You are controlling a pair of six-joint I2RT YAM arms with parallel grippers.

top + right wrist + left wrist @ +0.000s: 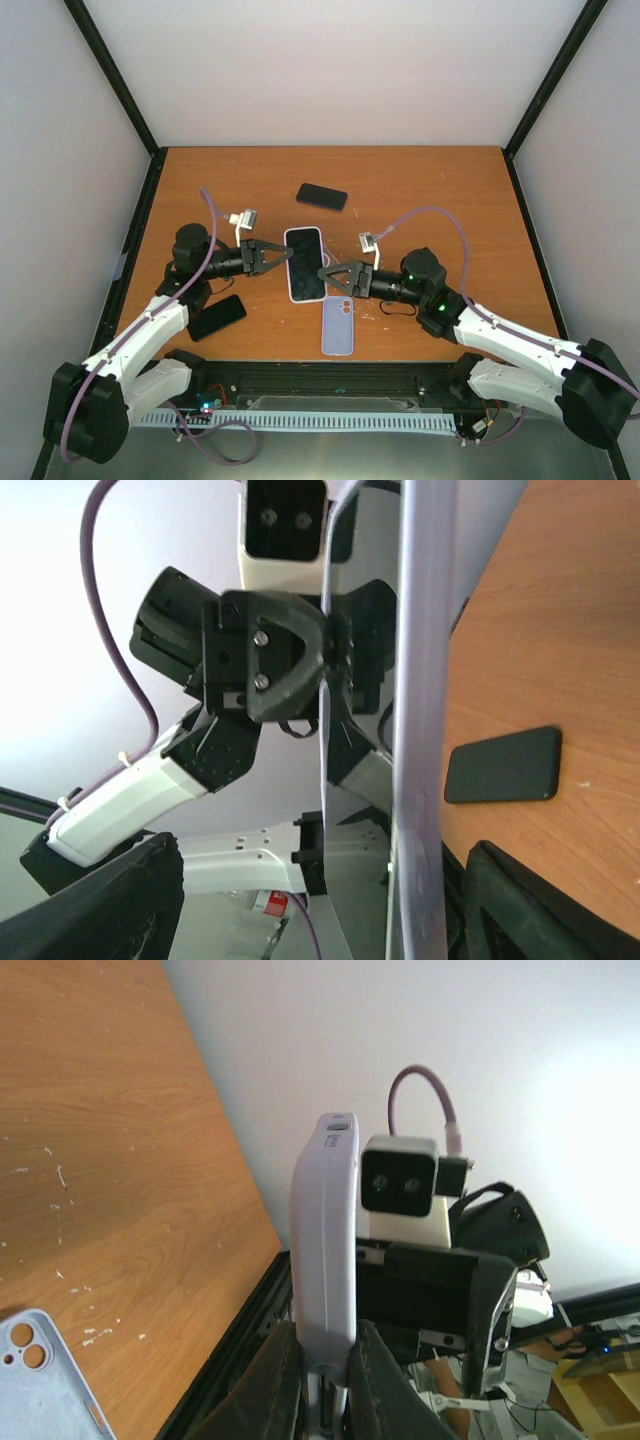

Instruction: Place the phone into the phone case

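A lavender phone (305, 263) with a glossy face is at the table's middle. My left gripper (285, 255) is shut on its left long edge. In the left wrist view the phone (325, 1230) runs edge-on out from between the jaws of the left gripper (325, 1345). My right gripper (325, 275) stands open at the phone's right edge. In the right wrist view the phone's rim (425, 730) passes between the spread fingers of the right gripper (320, 920) without touching them. The pale lavender phone case (338, 325) lies flat just in front, camera holes at its far end, and its corner (40, 1380) also shows in the left wrist view.
A black phone (321, 196) lies at the back centre. Another black phone (216, 317) rests near my left arm's base and also shows on the table in the right wrist view (503, 766). Black frame posts (110, 75) border the table.
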